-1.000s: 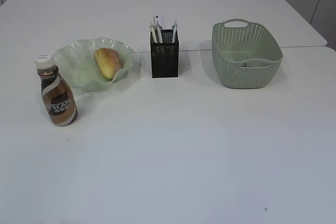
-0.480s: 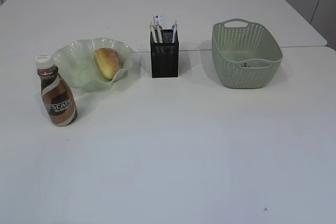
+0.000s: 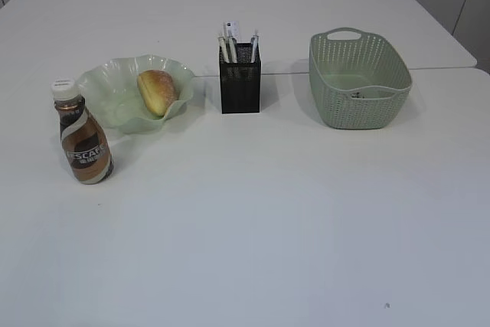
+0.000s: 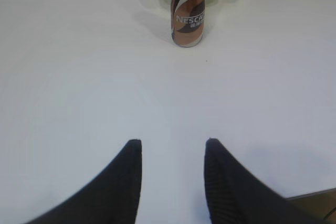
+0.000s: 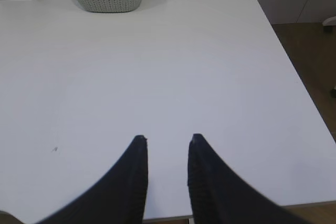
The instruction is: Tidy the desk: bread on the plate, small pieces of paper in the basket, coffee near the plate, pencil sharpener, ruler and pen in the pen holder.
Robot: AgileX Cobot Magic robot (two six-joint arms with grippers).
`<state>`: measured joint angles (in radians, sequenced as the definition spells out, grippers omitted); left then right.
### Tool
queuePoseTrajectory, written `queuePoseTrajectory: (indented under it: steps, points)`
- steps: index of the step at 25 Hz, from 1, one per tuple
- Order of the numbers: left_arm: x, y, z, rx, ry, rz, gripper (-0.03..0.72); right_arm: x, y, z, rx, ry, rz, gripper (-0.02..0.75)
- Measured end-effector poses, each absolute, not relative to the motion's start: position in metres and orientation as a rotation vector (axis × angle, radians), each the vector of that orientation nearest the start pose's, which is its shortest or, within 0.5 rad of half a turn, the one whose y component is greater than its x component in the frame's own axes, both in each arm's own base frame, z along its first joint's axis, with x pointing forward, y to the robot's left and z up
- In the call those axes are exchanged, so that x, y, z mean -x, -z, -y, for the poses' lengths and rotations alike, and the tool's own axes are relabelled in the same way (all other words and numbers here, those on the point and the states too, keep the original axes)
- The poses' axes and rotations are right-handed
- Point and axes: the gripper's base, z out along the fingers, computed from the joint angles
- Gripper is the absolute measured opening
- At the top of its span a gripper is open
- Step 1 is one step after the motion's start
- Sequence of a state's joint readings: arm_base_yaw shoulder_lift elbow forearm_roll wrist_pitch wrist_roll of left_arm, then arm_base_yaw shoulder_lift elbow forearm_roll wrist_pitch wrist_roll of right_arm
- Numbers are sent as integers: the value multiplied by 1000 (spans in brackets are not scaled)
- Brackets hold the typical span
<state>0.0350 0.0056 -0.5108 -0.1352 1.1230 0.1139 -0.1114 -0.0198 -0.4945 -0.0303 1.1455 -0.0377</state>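
Nothing shifted on the desk (image 3: pixel 253 220); only wrist views show both pincers (image 4: pixel 173 145) (image 5: pixel 167 139) spread, empty.

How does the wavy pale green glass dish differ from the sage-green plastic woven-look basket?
The wavy pale green glass dish is shallow, translucent and ruffled at the rim; the sage-green plastic woven-look basket is deep, opaque and perforated, with handle slots. The dish holds a golden-brown bread roll; the basket shows only small scraps inside. Both are green and sit on the white desk.

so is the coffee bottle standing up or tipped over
Upright. The coffee bottle stands on its base on the desk, white cap on top, just in front of the plate.
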Motion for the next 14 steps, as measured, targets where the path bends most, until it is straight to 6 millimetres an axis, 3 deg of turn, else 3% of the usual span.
queuePoseTrajectory:
  steps: [14]
  points:
    - [8,-276,11,-93,74,-2092,264,11,-269,1,-81,125,-2115,225]
